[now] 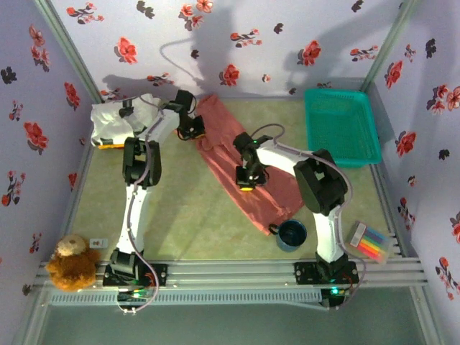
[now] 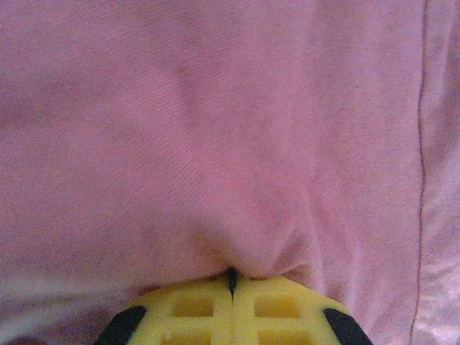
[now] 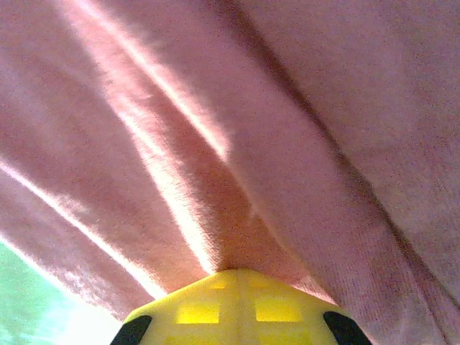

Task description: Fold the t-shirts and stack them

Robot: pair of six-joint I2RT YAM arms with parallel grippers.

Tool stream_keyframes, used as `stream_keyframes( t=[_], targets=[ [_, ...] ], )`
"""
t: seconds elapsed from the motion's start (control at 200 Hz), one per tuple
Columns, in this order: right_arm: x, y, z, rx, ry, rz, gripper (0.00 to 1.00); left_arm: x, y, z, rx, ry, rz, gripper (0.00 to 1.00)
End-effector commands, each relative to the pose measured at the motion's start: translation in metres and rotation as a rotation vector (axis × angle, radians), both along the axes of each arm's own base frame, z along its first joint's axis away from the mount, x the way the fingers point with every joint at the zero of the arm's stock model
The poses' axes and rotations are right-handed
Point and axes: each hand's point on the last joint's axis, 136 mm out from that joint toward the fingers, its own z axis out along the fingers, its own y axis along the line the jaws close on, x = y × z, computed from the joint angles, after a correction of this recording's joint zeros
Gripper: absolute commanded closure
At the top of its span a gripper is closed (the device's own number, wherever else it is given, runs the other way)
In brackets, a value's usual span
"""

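Note:
The salmon-pink t-shirt [image 1: 244,162] lies as a long diagonal strip across the green table, from the back middle toward the front right. My left gripper [image 1: 191,131] is shut on its upper left edge; in the left wrist view the pink cloth [image 2: 230,144] bunches into the closed yellow fingers [image 2: 187,309]. My right gripper [image 1: 247,185] is shut on the shirt's middle; in the right wrist view folds of pink cloth [image 3: 287,144] run into the closed yellow fingers [image 3: 273,302]. A white t-shirt [image 1: 118,115] lies on yellow cloth [image 1: 109,146] at the back left.
A teal mesh basket [image 1: 341,126] stands at the back right. A dark blue cup [image 1: 292,235] sits by the shirt's front end. A box of coloured markers [image 1: 371,243] lies at the front right, and a teddy bear [image 1: 72,262] at the front left rail.

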Motion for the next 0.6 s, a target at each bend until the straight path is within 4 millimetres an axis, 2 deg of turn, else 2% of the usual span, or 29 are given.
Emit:
stream_keyframes(
  t=[0.0, 0.13, 0.225, 0.45, 0.595],
  targets=[
    [-0.003, 0.017, 0.001, 0.020, 0.014, -0.017, 1.00, 0.005, 0.015, 0.017, 0.038, -0.033, 0.049, 1.00],
    [-0.003, 0.010, 0.019, 0.001, -0.014, -0.028, 1.00, -0.005, 0.023, 0.055, 0.048, -0.093, 0.060, 1.00],
    [-0.009, 0.000, 0.024, -0.028, -0.015, -0.040, 1.00, -0.019, 0.028, 0.065, 0.046, -0.087, 0.076, 1.00],
    [-0.027, -0.002, 0.002, -0.034, 0.034, -0.055, 1.00, -0.043, 0.023, 0.061, -0.013, -0.033, 0.076, 1.00],
    [-0.037, 0.011, -0.007, -0.036, 0.054, -0.019, 1.00, -0.054, 0.026, 0.086, -0.008, -0.060, 0.047, 1.00]
  ],
)
